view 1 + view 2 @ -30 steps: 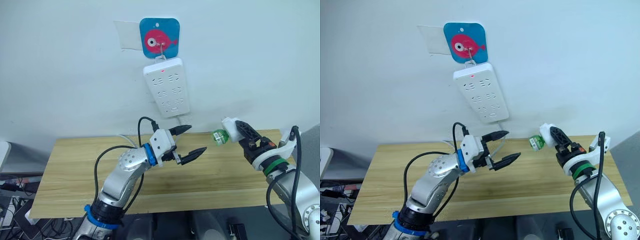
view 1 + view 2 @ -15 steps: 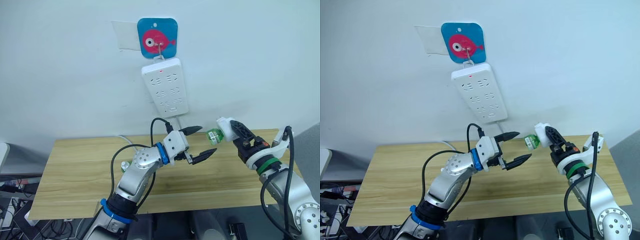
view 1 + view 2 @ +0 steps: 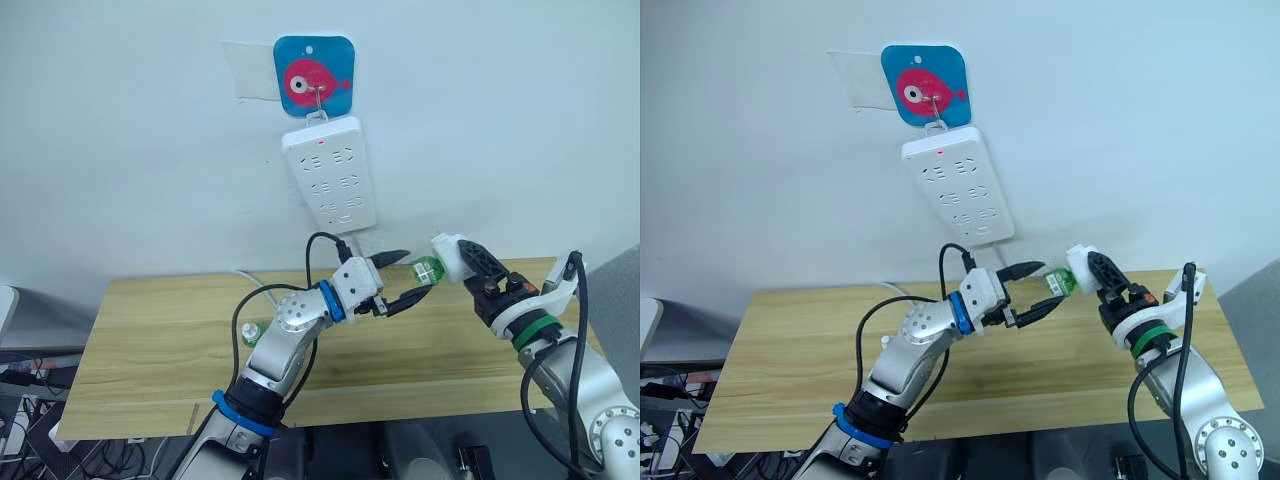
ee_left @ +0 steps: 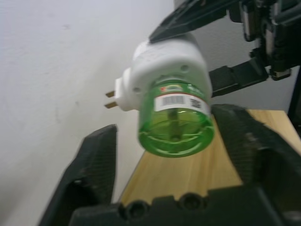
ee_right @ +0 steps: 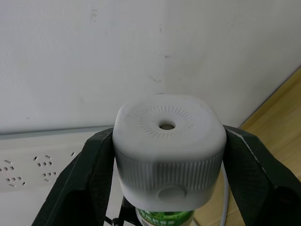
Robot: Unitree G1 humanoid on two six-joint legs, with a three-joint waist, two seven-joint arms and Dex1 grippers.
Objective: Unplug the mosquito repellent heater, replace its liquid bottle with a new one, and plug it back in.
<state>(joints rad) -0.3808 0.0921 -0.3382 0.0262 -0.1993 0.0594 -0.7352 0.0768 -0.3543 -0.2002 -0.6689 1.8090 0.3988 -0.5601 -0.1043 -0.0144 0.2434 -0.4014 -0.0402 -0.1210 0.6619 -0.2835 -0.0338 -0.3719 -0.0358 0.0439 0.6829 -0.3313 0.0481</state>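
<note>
The left tool (image 3: 398, 278) stands open, its 2 fingers flanking the green bottle (image 3: 427, 270) without contact. That bottle points leftward from the mosquito repellent heater (image 3: 452, 257), which the right tool (image 5: 164, 165) clamps above the worktop (image 3: 140, 340)

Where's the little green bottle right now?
The green bottle hangs in the air above the table's right half, screwed into the white heater that the right gripper holds, between the left gripper's open fingers.
</note>
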